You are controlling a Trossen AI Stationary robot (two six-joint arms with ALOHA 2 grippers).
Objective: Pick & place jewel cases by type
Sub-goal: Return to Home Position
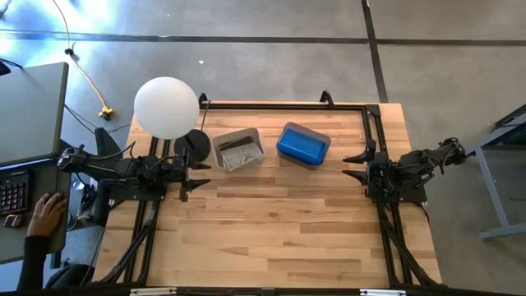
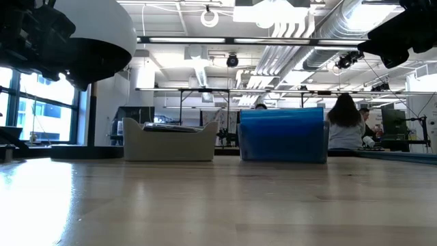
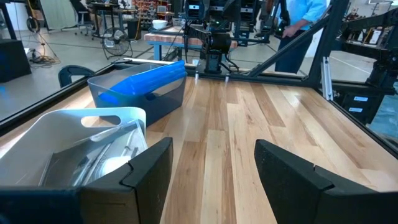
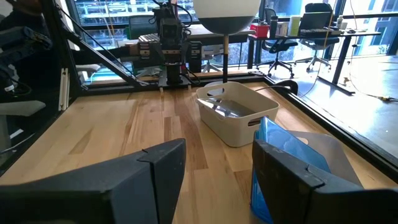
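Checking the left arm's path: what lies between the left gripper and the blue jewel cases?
The pale tub holding clear cases lies between the left gripper and the blue jewel cases, as the high and left wrist views show.

The tabletop (image 1: pixel 279 214) is smooth planked wood with a soft sheen. Ahead of the left end effector (image 3: pixel 212 149), the blue cases (image 3: pixel 149 78) look glossy translucent plastic; the white tub (image 3: pixel 74 118) is matt plastic.
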